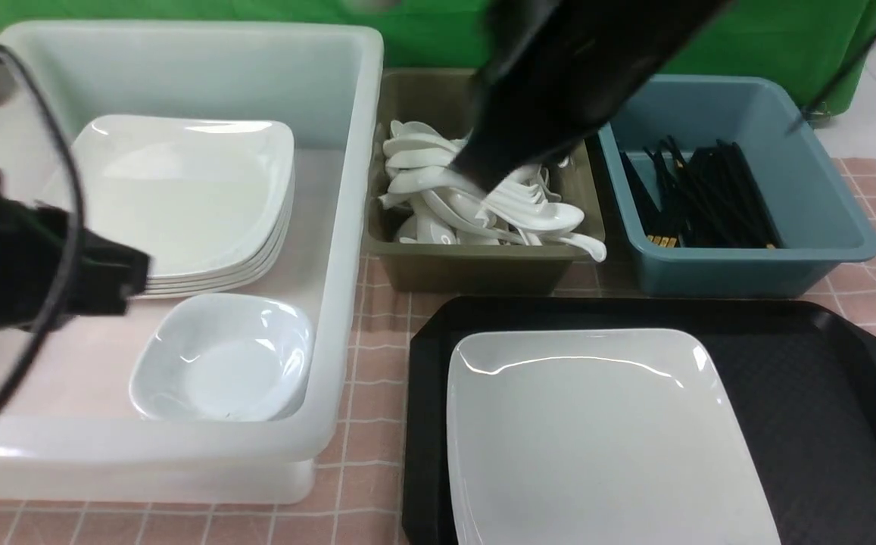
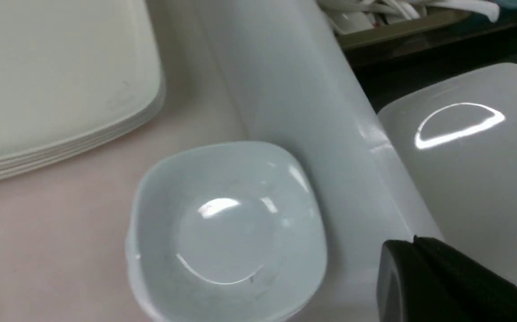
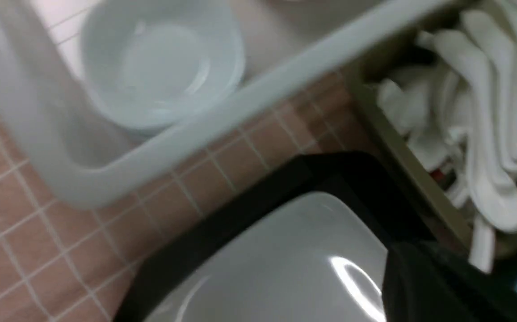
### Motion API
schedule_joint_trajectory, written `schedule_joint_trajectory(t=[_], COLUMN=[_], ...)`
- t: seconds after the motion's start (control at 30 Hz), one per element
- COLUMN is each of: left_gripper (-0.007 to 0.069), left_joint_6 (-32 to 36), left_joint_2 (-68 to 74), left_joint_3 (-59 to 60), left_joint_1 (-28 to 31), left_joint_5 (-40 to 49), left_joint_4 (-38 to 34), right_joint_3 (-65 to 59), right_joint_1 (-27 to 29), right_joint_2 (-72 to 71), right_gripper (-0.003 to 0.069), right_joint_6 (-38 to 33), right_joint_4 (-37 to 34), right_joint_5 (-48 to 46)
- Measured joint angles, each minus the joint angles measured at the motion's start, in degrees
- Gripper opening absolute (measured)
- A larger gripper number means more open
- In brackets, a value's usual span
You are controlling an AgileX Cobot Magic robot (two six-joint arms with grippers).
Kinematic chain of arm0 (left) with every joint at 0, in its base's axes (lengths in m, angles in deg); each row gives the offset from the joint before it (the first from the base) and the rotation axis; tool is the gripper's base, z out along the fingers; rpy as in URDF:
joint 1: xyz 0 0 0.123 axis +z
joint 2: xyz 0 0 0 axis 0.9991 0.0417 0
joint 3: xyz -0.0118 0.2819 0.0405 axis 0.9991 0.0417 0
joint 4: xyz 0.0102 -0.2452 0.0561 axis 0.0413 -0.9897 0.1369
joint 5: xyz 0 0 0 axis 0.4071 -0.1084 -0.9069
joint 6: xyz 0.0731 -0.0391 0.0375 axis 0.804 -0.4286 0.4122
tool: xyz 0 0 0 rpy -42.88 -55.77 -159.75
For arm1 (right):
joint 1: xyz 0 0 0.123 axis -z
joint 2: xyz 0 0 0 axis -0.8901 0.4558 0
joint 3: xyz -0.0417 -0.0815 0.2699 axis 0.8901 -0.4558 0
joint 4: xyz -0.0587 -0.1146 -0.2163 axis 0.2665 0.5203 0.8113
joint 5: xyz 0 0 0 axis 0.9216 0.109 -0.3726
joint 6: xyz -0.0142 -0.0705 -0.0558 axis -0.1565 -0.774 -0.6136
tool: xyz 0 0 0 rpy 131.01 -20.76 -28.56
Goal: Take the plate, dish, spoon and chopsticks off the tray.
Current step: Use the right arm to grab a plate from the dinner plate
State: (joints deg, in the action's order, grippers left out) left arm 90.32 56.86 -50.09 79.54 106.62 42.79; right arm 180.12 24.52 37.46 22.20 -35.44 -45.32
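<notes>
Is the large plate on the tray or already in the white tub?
On the tray: the plate lies flat within its raised rim, over its left part.

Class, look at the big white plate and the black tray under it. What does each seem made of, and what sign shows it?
The plate: probably melamine or glazed ceramic; glossy, with sharp light streaks. The tray: likely moulded plastic; matte, finely textured floor, raised rim.

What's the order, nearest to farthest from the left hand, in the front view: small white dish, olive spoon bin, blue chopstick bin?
From the left hand:
1. Small white dish, just beside it, inside the white tub.
2. Olive spoon bin, in the middle.
3. Blue chopstick bin, far right.
</notes>
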Motion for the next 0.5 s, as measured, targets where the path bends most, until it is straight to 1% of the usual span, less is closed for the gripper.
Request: schedule_joint_trajectory(t=[0.03,0.07,0.1,0.13,0.23,0.33,0.37,0.4,0.43,0.47,0.5], left_gripper=[-0.0003,-0.0003,-0.0003,-0.0003,-0.0003,-0.0003,-0.0003,-0.0003,-0.0003,-0.0003,-0.0003], left_joint_6=[0.14,0.14,0.14,0.02,-1.29,-2.7,-3.06,-3.28,-3.36,-3.34,-3.34], left_joint_2=[0.91,1.1,2.37,3.33,6.64,9.5,10.47,12.2,12.47,14.1,15.79], left_joint_3=[0.0,0.0,0.0,0.0,0.0,0.0,0.0,-0.31,-0.4,-0.94,-1.84], left_joint_1=[-2.31,-2.79,-6.44,-9.22,-17.73,-23.39,-24.85,-27.14,-27.45,-29.22,-30.84], left_joint_5=[-0.59,-0.74,-1.87,-2.67,-5.8,-8.94,-9.67,-10.5,-10.5,-10.91,-11.0], left_joint_4=[0.36,0.45,0.92,1.13,1.43,1.48,1.54,1.66,1.66,1.66,1.91], right_joint_3=[-2.26,-2.26,-6.92,-11.22,-23.17,-37.87,-40.84,-47.28,-48.15,-52.27,-58.02], right_joint_1=[2.71,2.71,7.0,10.1,16.87,22.82,23.84,26.0,26.32,27.77,29.9], right_joint_2=[-1.42,-1.73,-3.97,-6.04,-11.79,-17.05,-18.35,-19.95,-20.18,-21.04,-21.61], right_gripper=[0.003,0.003,0.003,0.003,0.003,0.003,0.003,0.003,0.0031,0.0038,0.007], right_joint_6=[0.64,0.64,1.55,2.41,3.33,3.33,3.33,3.33,3.38,3.35,3.4], right_joint_4=[-0.17,-0.22,-0.75,-1.39,-4.59,-9.51,-10.28,-11.97,-12.19,-13.27,-14.97], right_joint_5=[0.0,0.0,0.04,0.09,0.22,1.93,2.8,5.07,5.4,6.73,8.52])
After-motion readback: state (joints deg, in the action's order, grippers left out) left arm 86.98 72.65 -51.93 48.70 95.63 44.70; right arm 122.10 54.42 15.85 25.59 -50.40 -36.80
